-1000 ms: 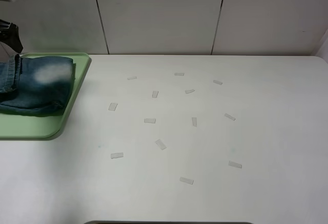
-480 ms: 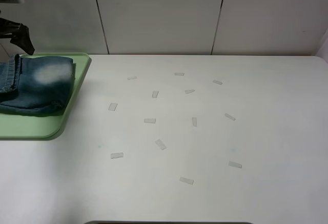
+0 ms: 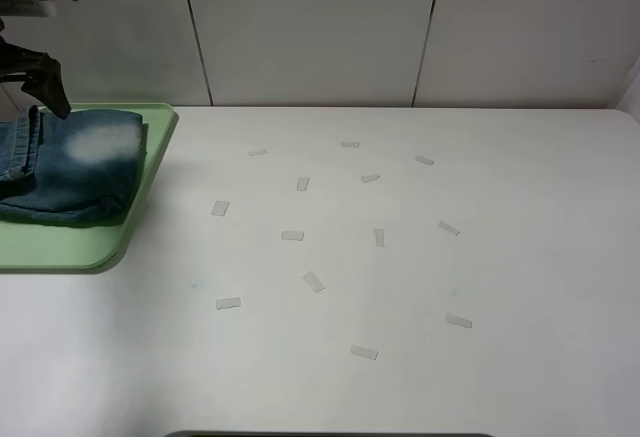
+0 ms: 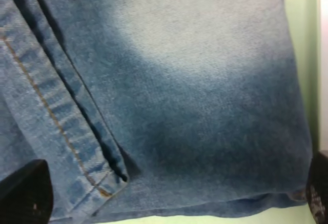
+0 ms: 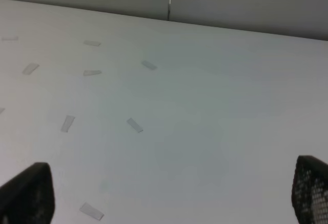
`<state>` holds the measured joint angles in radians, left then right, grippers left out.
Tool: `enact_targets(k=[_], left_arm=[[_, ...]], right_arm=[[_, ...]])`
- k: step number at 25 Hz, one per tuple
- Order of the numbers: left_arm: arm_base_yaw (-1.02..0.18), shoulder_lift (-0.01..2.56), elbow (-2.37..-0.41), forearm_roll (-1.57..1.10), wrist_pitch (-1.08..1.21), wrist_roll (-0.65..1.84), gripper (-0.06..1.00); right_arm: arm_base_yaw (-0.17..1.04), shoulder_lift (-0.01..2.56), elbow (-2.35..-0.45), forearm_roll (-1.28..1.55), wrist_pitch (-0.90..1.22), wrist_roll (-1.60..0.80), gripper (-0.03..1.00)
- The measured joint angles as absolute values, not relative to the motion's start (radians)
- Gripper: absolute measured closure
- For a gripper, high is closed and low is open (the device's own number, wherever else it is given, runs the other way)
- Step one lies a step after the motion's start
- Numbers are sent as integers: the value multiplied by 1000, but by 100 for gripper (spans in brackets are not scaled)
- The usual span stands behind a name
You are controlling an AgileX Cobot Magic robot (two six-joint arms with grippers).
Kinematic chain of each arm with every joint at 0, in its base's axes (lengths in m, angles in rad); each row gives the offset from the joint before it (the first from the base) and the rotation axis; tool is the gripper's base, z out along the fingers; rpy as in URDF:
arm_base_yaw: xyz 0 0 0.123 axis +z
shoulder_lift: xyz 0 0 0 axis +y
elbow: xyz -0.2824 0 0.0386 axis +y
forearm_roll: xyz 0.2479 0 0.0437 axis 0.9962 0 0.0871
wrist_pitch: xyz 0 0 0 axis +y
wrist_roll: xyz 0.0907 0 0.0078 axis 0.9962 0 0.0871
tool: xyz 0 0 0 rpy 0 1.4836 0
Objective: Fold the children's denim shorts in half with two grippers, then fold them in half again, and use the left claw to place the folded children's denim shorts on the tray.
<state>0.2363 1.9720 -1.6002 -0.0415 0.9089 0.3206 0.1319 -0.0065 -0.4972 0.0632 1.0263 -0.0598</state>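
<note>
At the counter's far left corner the left gripper (image 3: 40, 85) hung just above the folded children's denim shorts (image 3: 72, 165), its jaws spread wide and holding nothing. The shorts lay in a neat bundle on the pale green tray (image 3: 150, 172), a bleached patch facing up, the tray sitting against the counter's left edge. Small tape strips (image 3: 314, 281) dotted the middle of the white counter (image 3: 540, 257). The right gripper (image 5: 169, 193) hovered over bare counter, wide open and empty.
</note>
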Motion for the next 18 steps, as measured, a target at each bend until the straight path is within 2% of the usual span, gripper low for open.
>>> enact_targets(k=[18], left_arm=[[236,2191,-1600,-252,755,440,-5]], right_arm=[[132,-7,-497,63,1026,-60,27]])
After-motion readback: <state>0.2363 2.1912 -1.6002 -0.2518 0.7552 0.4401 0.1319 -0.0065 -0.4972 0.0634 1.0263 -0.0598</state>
